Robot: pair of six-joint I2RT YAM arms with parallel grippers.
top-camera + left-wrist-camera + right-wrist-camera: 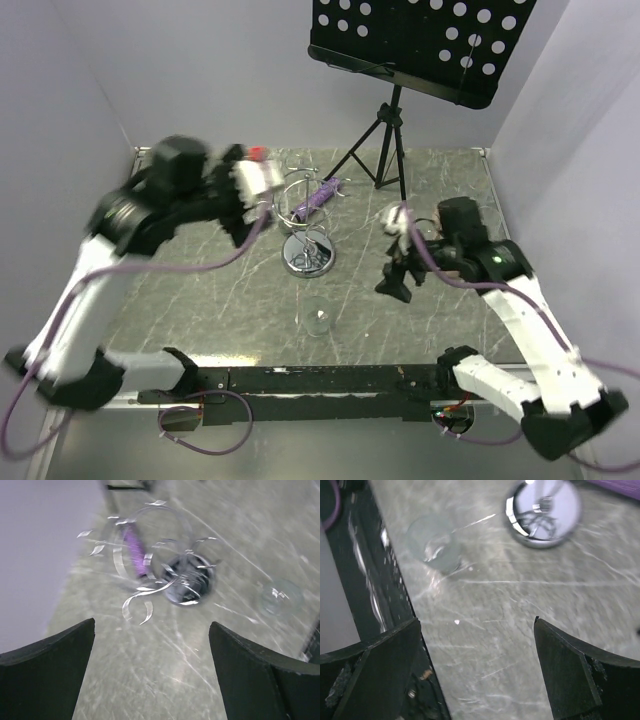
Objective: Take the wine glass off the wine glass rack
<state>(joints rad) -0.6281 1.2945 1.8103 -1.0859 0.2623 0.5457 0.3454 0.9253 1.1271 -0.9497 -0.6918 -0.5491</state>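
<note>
The glass [318,318] stands on the table [200,300], apart from the rack [305,235] on its near side, towards the arm bases, with a strip of bare marble between them; so the lifting-off looks done and the step in hand, as I judge it, is the right gripper going to the glass to grip it while the left clears off. The left gripper [152,627] hangs above and to the left of the rack with its fingers spread wide and nothing between them. The right gripper [476,622] sits to the right of the rack, also splayed and empty, looking down at the glass and the rack's disc base. What the next move calls for is this: the left arm should draw back and the right reach for the glass and close on it, without brushing the rack's wire loops or tipping the glass, which stands free and would topple easily. Much is hard to read. The left arm is smeared in the overhead view, so its fingers cannot be made out there, and its wrist view is blurred too, the loops showing only as bright streaks. A purple thing [318,197] lies among or just behind the loops; I cannot tell whether it touches them. The glass is clear and seen from above, so stem and foot are hidden, and whether it stands upright or upside down I cannot say
</note>
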